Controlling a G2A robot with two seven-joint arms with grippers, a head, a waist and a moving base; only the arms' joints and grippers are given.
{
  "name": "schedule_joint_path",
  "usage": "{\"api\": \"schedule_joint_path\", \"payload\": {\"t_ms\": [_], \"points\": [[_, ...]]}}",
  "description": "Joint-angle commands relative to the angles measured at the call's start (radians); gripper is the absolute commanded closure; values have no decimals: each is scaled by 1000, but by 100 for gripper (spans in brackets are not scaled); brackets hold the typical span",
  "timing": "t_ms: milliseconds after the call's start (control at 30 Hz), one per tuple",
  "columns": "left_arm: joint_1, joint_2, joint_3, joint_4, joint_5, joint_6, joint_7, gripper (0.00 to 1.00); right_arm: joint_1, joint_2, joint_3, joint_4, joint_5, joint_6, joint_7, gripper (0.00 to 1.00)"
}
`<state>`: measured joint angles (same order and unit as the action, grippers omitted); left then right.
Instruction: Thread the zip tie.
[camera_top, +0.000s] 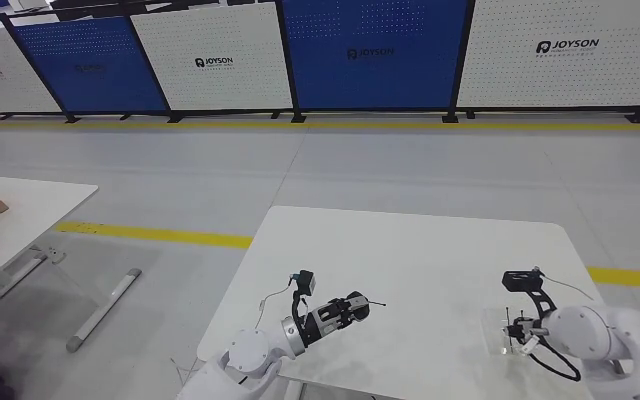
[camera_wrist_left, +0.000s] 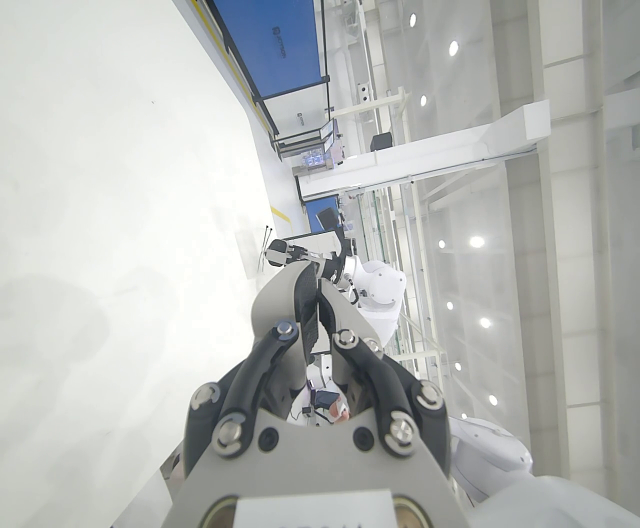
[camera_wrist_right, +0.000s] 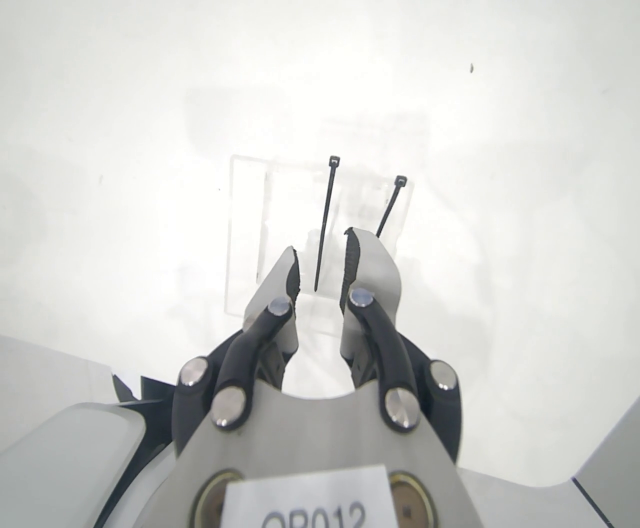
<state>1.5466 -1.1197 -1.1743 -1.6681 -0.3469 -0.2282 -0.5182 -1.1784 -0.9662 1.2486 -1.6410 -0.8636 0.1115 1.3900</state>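
While a white table (camera_top: 420, 260) fills the lower middle of the top view, grey floor with a yellow line (camera_top: 150, 235) lies above it. Blue and white panels (camera_top: 375, 50) run across the top, and a second table (camera_top: 40, 200) shows at the left edge. Low and left of centre, the left gripper (camera_top: 358, 305) has its fingers pressed together on a thin black zip tie (camera_top: 376, 301), which juts out toward the right. At the lower right, the right gripper (camera_top: 515, 328) hangs over a clear tray (camera_top: 490, 340). In the right wrist view its fingers (camera_wrist_right: 370, 255) are spread, with one loose tie (camera_wrist_right: 327, 215) lying in the gap between them at the frame's centre. The right-hand finger hides the lower end of another loose tie (camera_wrist_right: 391, 202) just beside it.
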Motion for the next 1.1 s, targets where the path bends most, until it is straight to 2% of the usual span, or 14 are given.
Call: {"api": "schedule_joint_path", "payload": {"t_ms": [0,267,467,667,967,1000,1033,1067], "points": [[0,0,0,0,0,0,0,100,10,1,-11,8,4,5,0,78],[0,0,0,0,0,0,0,100,55,4,-50,71,34,4,0,77],[0,0,0,0,0,0,0,100,96,4,-85,119,52,0,0,80],[0,0,0,0,0,0,0,100,124,4,-113,146,64,0,0,79],[0,0,0,0,0,0,0,100,153,4,-142,185,80,0,0,84],[0,0,0,0,0,0,0,100,156,4,-146,188,81,0,0,87],[0,0,0,0,0,0,0,100,159,3,-150,192,82,0,0,96],[0,0,0,0,0,0,0,100,162,3,-152,195,83,0,0,100]]}}
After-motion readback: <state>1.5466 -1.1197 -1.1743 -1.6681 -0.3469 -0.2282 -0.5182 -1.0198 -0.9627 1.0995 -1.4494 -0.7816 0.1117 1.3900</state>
